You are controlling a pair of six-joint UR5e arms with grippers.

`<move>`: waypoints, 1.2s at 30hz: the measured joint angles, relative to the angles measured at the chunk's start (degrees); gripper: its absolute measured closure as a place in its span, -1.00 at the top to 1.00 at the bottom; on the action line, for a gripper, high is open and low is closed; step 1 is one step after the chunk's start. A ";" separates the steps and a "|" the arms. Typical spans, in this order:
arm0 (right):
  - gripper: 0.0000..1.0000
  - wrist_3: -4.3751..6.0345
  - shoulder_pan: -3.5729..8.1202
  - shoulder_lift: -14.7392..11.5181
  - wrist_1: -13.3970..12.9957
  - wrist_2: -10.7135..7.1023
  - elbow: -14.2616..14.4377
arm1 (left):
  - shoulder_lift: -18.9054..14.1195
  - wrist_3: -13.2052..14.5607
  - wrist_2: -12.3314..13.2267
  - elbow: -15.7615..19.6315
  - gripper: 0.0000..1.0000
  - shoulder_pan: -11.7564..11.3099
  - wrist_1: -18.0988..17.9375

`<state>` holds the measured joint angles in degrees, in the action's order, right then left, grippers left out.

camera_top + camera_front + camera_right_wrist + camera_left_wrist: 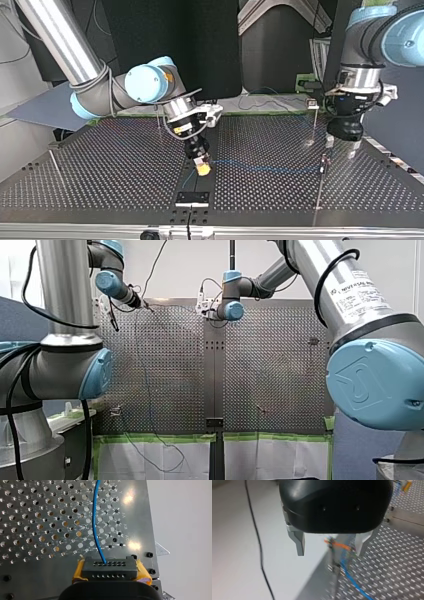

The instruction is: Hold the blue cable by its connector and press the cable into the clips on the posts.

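Now | blue cable (96,525): thin | connector (109,566): dark, two hole rows (clamped by right gripper (110,573)) | left gripper (330,547): spread

The setting was a robotics laboratory work cell. Two industrial arms, my left arm (65,315) and my right arm (350,305), built of grey tube links with blue joint caps, flanked a perforated metal desk (280,365). My right arm carried a maker's label (364,290). Green tape (160,438) edged the desk. Thin posts (314,122) stood in its hole grid. Dark panels (170,30) closed off the background.
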<state>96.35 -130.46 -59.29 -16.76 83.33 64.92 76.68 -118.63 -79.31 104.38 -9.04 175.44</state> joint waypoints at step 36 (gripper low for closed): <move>-1.00 -0.21 -0.31 0.01 0.51 0.00 0.10 | 0.97 16.74 -1.33 0.04 0.96 1.66 0.11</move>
<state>96.14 -130.77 -59.28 -16.25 83.33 65.03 77.65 -101.89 -80.64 104.42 -7.37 175.55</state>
